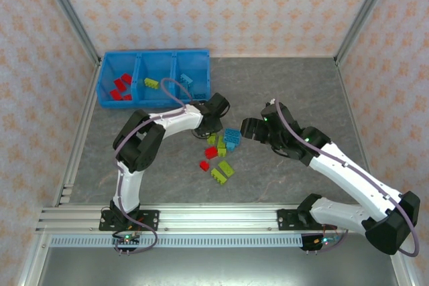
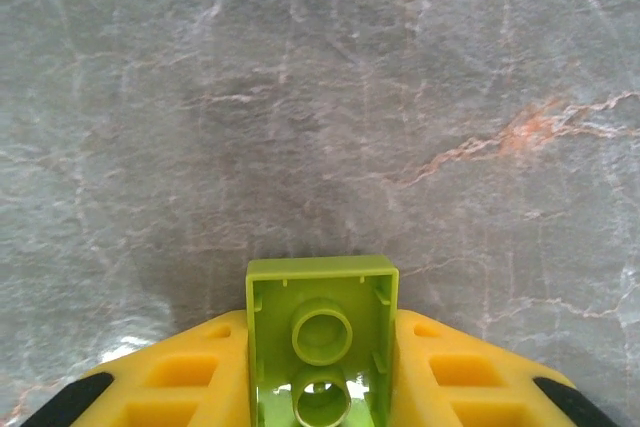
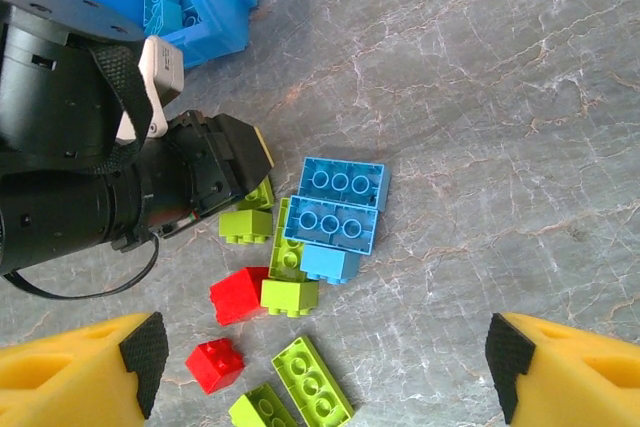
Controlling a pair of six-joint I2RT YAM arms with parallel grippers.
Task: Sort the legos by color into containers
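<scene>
Worktop (image 1: 288, 92) reads to me as grey veined stone-look, smooth, faint sheen, with a glare patch near my left fingers (image 2: 170, 382). Those are yellow moulded plastic, matt, pocketed, with black rubbery ends. Lime brick (image 2: 322, 317) pinched between them is glossy plastic, its hollow underside shiny. Right fingers (image 3: 60, 377) same yellow plastic, black matt pads. Loose legos (image 3: 338, 222) all hard glossy plastic. Blue bin (image 1: 104, 82) smooth plastic, slight gloss. Left wrist housing (image 3: 60, 197) black, matt. Frame rails (image 1: 221, 216) brushed metal. Walls (image 1: 234, 11) matt, patterned paper look.
</scene>
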